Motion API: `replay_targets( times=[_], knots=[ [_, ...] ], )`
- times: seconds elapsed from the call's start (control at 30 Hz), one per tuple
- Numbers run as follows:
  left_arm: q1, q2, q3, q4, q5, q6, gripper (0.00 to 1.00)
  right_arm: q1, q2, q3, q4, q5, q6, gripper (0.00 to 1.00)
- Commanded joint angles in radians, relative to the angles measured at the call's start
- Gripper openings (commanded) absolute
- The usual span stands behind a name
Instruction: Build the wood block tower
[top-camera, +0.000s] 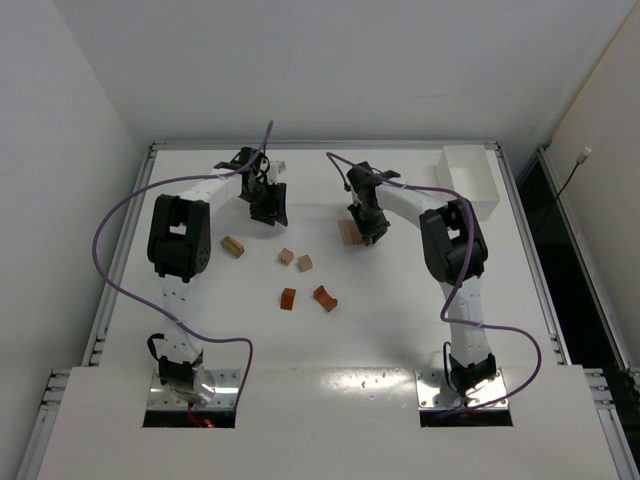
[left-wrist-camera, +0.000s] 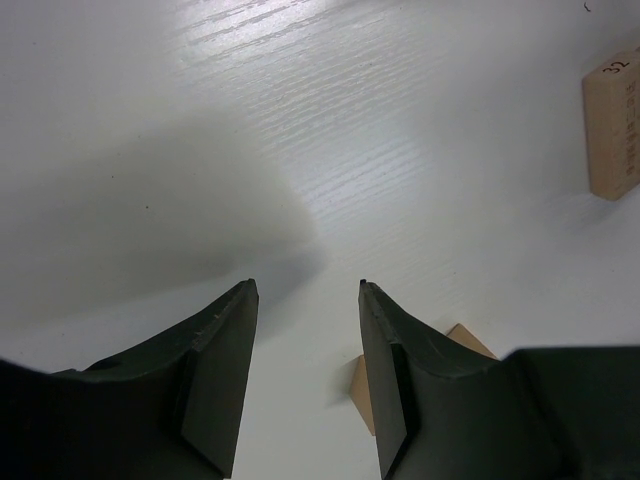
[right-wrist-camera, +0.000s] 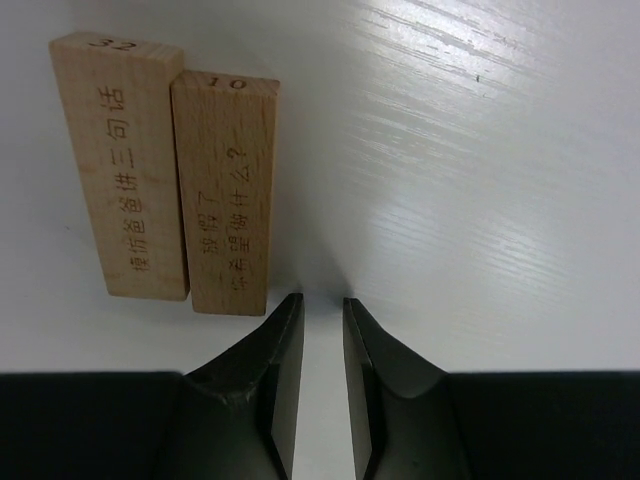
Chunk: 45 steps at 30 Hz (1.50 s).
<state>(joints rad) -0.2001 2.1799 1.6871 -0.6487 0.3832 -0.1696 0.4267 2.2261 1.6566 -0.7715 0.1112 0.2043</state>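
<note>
Two pale bars lie side by side flat on the table, one numbered 32 (right-wrist-camera: 120, 165) and one numbered 10 (right-wrist-camera: 228, 195); from above they read as one pale patch (top-camera: 348, 232). My right gripper (right-wrist-camera: 322, 300) sits just beside the end of bar 10, jaws a narrow gap apart, only bare table between them. My left gripper (left-wrist-camera: 305, 288) hovers open over bare table at the back left (top-camera: 268, 205). A tan block (left-wrist-camera: 362, 395) peeks from behind its right finger. Loose tan blocks (top-camera: 233, 246) (top-camera: 286, 256) (top-camera: 304, 263) and reddish-brown pieces (top-camera: 288, 299) (top-camera: 324, 297) lie mid-table.
A white rectangular tray (top-camera: 470, 180) stands at the back right corner. Purple cables loop from both arms over the table. The table's raised rim (top-camera: 320, 146) runs along the back.
</note>
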Motion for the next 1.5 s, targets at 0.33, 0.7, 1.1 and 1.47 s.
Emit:
replay_targets(
  times=[0.33,0.7,1.1,1.47],
  knots=[
    [0.016,-0.055,0.003,0.011,-0.006,-0.007,0.42,0.011,0.044,0.075,0.009,-0.036,0.040,0.30],
    [0.016,-0.055,0.003,0.011,-0.021,0.002,0.46,0.011,0.035,0.080,0.009,-0.042,0.040,0.30],
    [0.036,-0.345,-0.332,0.118,0.071,-0.066,1.00,-0.169,-0.638,-0.340,0.219,-0.059,-0.190,0.00],
    [-0.099,-0.491,-0.514,0.175,0.077,-0.039,1.00,-0.187,-0.961,-0.549,0.235,-0.160,-0.303,0.24]
  ],
)
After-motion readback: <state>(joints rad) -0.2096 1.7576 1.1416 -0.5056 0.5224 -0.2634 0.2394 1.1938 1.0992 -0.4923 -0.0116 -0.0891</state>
